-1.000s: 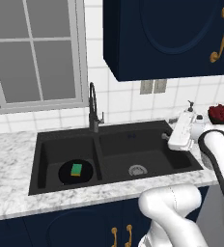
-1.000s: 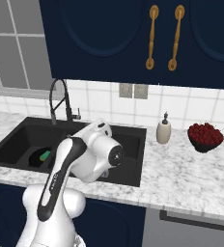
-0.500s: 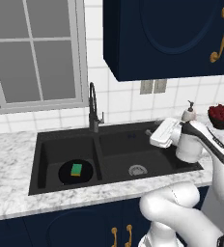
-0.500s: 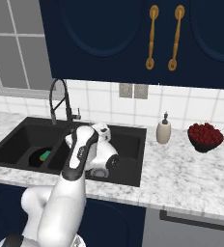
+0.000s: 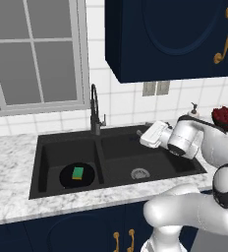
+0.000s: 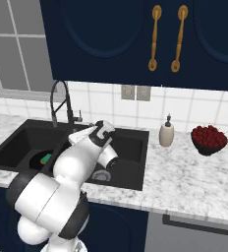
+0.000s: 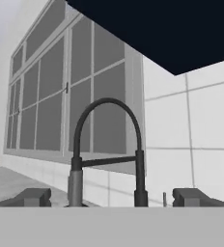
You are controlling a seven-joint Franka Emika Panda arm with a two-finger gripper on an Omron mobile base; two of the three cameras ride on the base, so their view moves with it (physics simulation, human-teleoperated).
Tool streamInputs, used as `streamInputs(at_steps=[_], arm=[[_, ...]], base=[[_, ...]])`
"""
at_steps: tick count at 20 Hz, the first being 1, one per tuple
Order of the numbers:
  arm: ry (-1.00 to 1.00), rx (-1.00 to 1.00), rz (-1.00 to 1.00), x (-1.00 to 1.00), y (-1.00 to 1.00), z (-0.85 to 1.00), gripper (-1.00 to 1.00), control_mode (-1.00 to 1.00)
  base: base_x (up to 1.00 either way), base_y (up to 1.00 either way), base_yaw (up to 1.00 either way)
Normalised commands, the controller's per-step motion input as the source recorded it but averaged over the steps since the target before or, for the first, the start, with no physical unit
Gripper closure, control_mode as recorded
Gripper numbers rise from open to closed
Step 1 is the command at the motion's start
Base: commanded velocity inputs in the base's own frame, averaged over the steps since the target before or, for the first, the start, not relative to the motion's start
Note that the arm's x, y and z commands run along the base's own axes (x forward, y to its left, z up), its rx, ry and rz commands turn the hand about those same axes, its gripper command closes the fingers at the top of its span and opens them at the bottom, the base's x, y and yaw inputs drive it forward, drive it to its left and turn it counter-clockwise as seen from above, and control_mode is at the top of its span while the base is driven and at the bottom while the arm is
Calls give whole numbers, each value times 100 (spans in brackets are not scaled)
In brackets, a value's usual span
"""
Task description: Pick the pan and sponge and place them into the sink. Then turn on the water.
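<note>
The black pan lies in the left basin of the black double sink, with the green-topped sponge resting in it. From the right side the pan and sponge show past my arm. My gripper hovers over the right basin, pointing left at the dark gooseneck faucet. In the hand view the faucet stands straight ahead, its small lever low on the right. The fingertips stand wide apart with nothing between them. No stream of water runs from the faucet.
A white soap dispenser and a dark bowl of red fruit stand on the marble counter right of the sink. Dark blue cabinets hang above. A window is behind the faucet.
My hand has swung left from the sink's right edge across the right basin towards the faucet. Pan and sponge have stayed put.
</note>
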Motion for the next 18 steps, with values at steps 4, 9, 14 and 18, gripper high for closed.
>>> streamInputs(at_steps=[4,9,14,18], arm=[[0,0,7,45,0,-2,-100,-100],[0,-1,3,29,13,0,-100,-100],[0,-5,0,35,42,-1,-100,-100],[0,-1,0,44,21,0,-100,-100]], base=[[0,0,0],[0,0,0],[0,0,0],[0,0,0]])
